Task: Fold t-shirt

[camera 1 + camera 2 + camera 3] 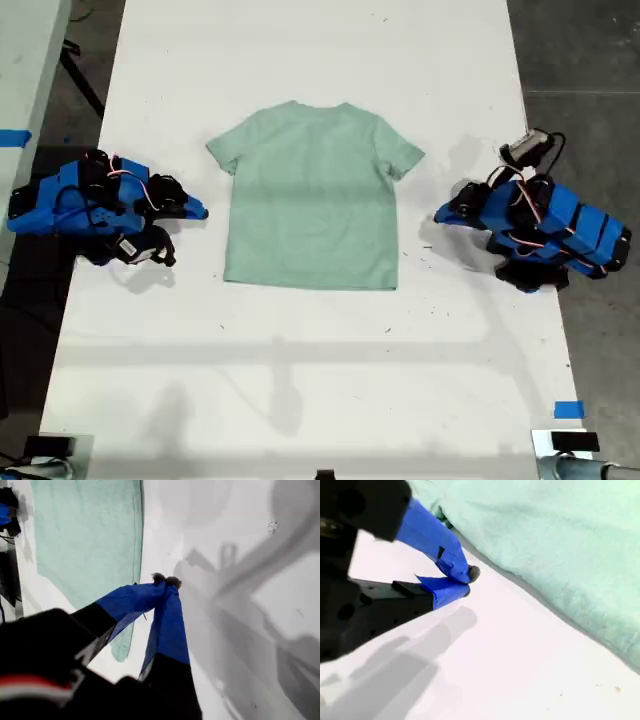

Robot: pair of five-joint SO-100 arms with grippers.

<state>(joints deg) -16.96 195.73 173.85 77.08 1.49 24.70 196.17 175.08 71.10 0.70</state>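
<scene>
My first end effector (pixel 166 581) has its blue jaws pressed together with nothing between them, and it hangs just off one edge of the small pale mint-green cloth t-shirt (pixel 312 200). My second end effector (pixel 469 582) is likewise closed and empty, just beside another edge of the cloth. The t-shirt lies flat and unfolded in the middle of the white surface (pixel 300 380), sleeves spread. A blue arm rests at the exterior view's left (pixel 100 205) and another at its right (pixel 540 225).
</scene>
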